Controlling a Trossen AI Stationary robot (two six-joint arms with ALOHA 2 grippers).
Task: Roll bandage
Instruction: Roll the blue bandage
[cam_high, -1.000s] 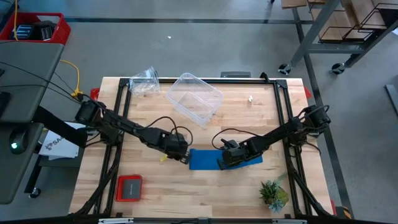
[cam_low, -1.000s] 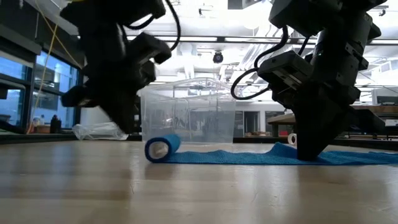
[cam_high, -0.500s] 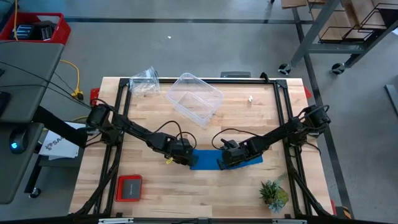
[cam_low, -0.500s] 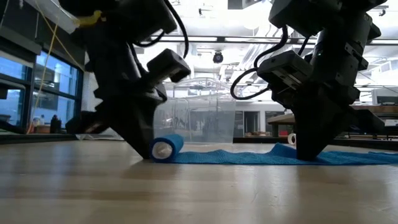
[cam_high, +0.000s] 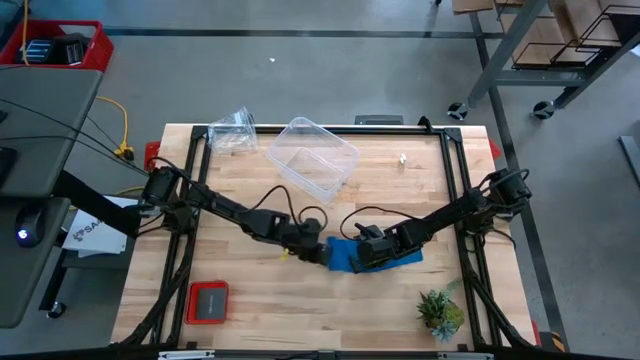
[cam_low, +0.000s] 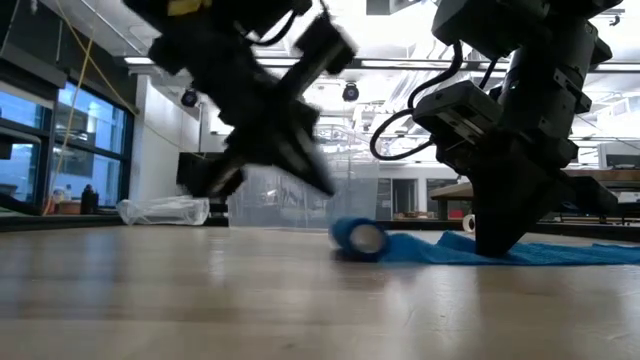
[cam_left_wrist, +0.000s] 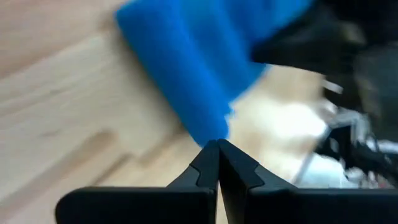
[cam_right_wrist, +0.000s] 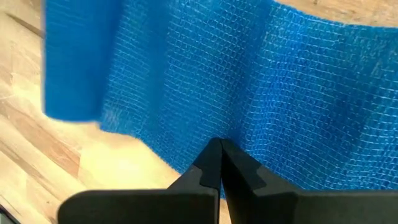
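Observation:
The bright blue bandage lies on the wooden table, part rolled. Its roll (cam_high: 338, 256) sits at the left end of the flat strip (cam_high: 395, 256), which lies on the table. In the low view the roll (cam_low: 358, 238) rests on the table, with rumpled strip (cam_low: 450, 247) behind it. My left gripper (cam_high: 320, 250) is shut, just left of the roll. My right gripper (cam_high: 360, 263) is shut, tips down on the strip, close to the right of the roll. My left gripper has its shut fingertips (cam_left_wrist: 217, 149) just above the roll, clear of it. It comes slanting down from the table's left. The roll lies on the table. My right gripper presses its shut fingertips (cam_right_wrist: 219, 149) down on the flat strip (cam_right_wrist: 249, 112) near its near edge, from above. The strip lies rumpled on the table under them.
A clear plastic tub (cam_high: 312, 158) and a crumpled clear bag (cam_high: 232, 130) lie toward the far edge. A red flat box (cam_high: 208, 303) sits near left, a small plant (cam_high: 440, 312) near right. A small white bit (cam_high: 403, 158) lies far right.
My left gripper has risen a little and gone toward the table's right edge, pushing the roll along the strip toward my right gripper. The roll has rolled rightward, and the flat part is shorter. The strip's right end stays where it was.

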